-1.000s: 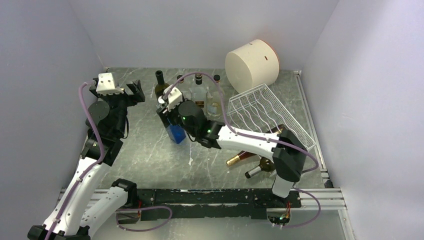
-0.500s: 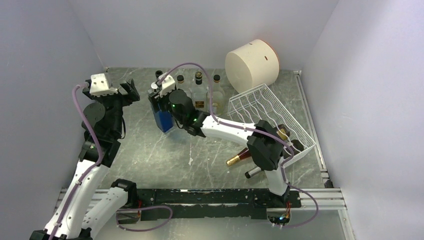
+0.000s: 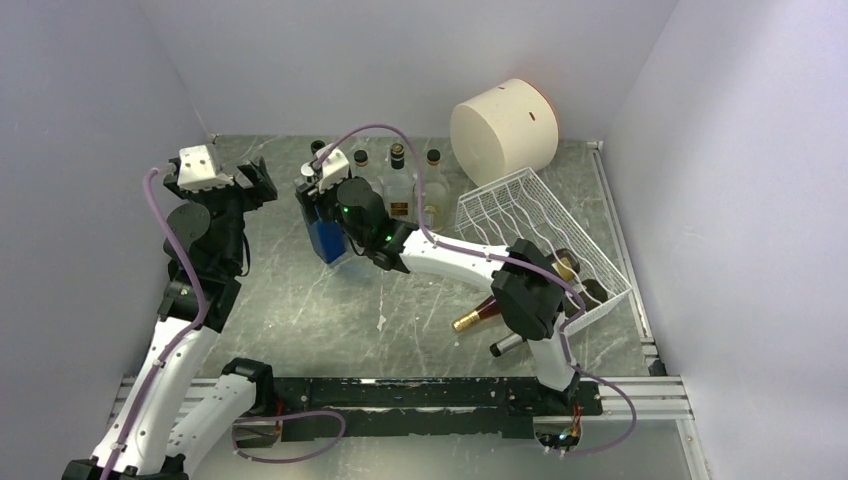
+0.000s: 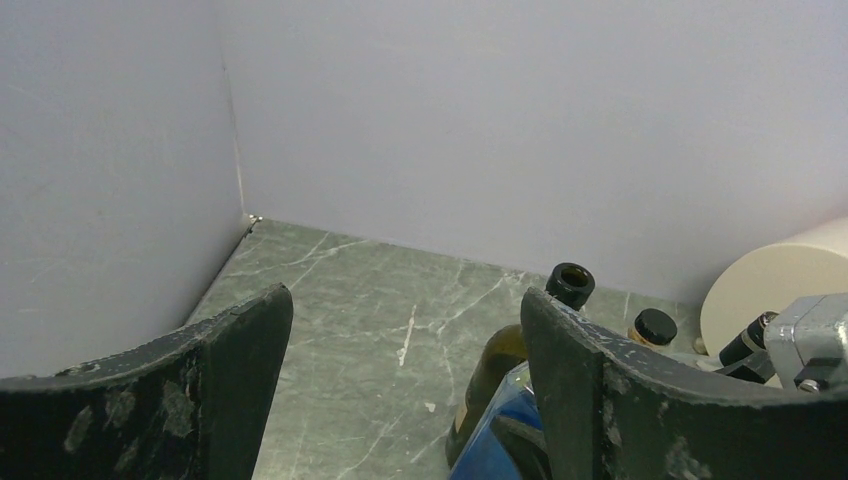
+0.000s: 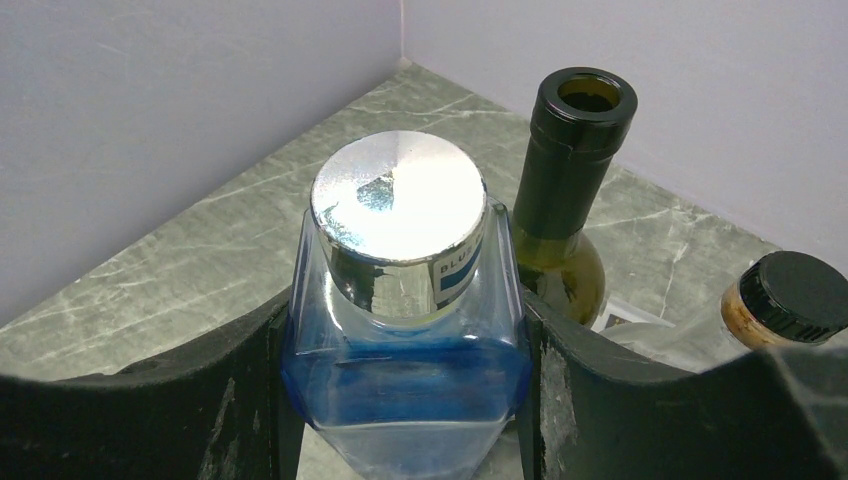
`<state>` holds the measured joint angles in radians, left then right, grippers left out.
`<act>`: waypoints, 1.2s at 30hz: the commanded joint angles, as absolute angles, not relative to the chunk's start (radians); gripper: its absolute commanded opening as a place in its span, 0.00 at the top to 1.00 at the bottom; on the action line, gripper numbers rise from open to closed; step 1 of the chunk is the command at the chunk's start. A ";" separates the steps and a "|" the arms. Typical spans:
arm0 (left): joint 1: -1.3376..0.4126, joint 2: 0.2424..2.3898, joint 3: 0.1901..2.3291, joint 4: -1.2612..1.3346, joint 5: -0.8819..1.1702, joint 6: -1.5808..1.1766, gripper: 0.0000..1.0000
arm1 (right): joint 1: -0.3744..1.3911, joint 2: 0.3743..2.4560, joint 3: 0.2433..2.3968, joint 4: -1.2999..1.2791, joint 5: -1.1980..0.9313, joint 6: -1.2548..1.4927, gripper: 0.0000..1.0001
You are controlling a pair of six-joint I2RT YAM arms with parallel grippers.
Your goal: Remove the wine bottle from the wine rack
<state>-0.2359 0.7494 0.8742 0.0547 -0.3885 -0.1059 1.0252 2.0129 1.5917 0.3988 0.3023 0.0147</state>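
The white wire wine rack (image 3: pixel 535 225) stands tilted at the right of the table. Wine bottles lie at its near side: one with a gold foil neck (image 3: pixel 476 317), a dark one (image 3: pixel 512 342), and one partly under the wires (image 3: pixel 560 265). My right gripper (image 3: pixel 322 212) is far from the rack, at the back left of middle. It is shut on a blue square bottle (image 5: pixel 405 375) with a silver cap, also seen from above (image 3: pixel 328 240). I cannot tell if that bottle touches the table. My left gripper (image 3: pixel 255 180) is open and empty, just left of it.
An open green wine bottle (image 5: pixel 565 200) stands right behind the blue bottle. Clear bottles with dark caps (image 3: pixel 398 188) stand beside it at the back. A big cream cylinder (image 3: pixel 503 125) lies at the back right. Walls close in on three sides.
My right gripper carried the blue bottle back and to the left, up to the green bottle. My left gripper drew slightly left and back, still open.
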 commanded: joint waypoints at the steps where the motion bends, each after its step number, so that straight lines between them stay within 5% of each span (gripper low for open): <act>1: -0.224 0.749 0.884 0.064 -0.375 -0.118 0.12 | 1.023 2.001 1.638 0.473 0.313 -0.004 0.59; 15: -0.221 0.754 0.881 0.066 -0.365 -0.120 0.13 | 1.034 1.938 1.633 0.390 0.274 -0.013 0.17; 26: -0.220 0.776 0.886 0.061 -0.356 -0.110 0.13 | 1.058 1.729 1.497 0.274 0.233 -0.037 0.00; 36: -0.221 0.776 0.878 0.074 -0.361 -0.097 0.11 | 1.059 1.365 1.157 0.034 0.367 -0.126 0.00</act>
<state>-0.2295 0.7918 0.8742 0.0544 -0.3698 -0.1062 1.0603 1.4693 1.2423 0.1856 0.2916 -0.0708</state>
